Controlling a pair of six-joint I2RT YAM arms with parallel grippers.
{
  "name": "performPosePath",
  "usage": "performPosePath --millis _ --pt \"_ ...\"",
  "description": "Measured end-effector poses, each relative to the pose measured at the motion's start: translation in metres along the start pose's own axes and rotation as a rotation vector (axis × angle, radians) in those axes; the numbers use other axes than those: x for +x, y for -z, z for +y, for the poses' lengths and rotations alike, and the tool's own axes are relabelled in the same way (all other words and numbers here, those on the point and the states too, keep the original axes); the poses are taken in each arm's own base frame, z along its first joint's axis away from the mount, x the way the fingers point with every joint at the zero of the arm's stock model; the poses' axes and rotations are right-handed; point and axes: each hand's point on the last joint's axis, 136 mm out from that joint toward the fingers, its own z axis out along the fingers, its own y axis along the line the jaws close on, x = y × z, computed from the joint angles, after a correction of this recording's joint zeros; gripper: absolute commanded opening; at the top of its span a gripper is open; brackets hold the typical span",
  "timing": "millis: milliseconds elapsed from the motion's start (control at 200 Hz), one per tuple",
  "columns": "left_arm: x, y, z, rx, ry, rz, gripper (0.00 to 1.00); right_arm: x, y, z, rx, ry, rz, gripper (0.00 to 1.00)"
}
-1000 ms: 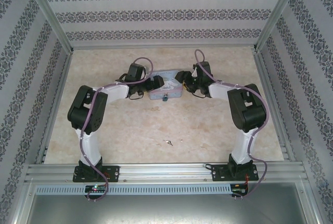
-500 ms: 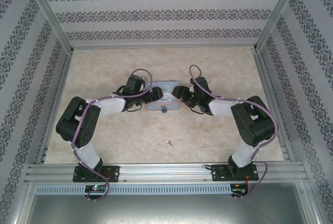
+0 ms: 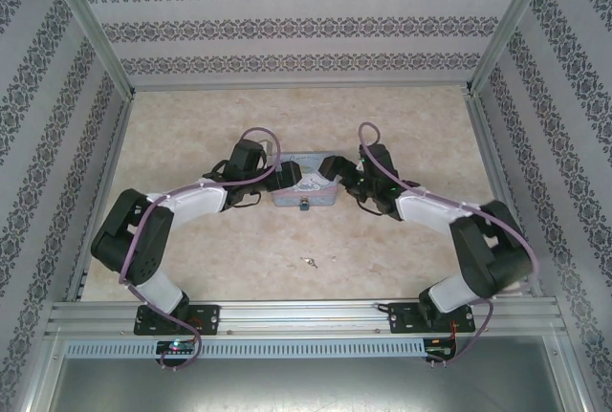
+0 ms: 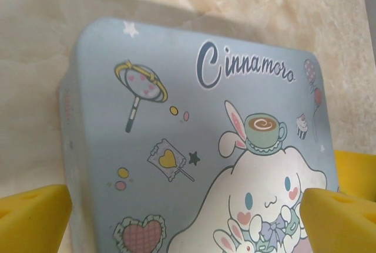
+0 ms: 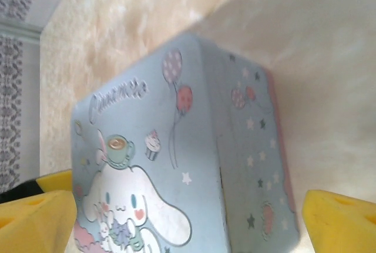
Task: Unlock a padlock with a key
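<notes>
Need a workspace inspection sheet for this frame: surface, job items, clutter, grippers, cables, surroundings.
Surface: beige marbled table.
Job's things: padlock sits at the near side of the light-blue cartoon tin, too small to tell whether it is locked. The key lies loose on the table, nearer the arm bases and apart from both grippers.
Clutter: nothing seen.
Grippers: left gripper open at the tin's left end. Right gripper open at its right end. Neither holds the key.
Cables: purple cables loop over each arm.
Surroundings: patterned walls on three sides, aluminium rail at the near edge.
</notes>
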Motion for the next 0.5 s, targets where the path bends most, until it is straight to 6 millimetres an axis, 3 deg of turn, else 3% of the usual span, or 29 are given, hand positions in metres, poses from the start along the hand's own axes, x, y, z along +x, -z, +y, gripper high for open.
performPosePath --millis 150,325,500 --pt "-0.014 0.020 0.000 -0.026 -0.043 -0.066 0.99 -0.041 0.049 0.001 0.001 0.014 -0.171 0.98" --pt "-0.017 0.041 0.000 -0.044 -0.073 -0.111 1.00 -0.089 0.108 -0.028 -0.006 -0.092 -0.363 0.98" --pt "-0.019 0.058 -0.005 -0.032 -0.079 -0.138 1.00 -0.102 0.138 -0.029 -0.022 -0.098 -0.427 0.98"
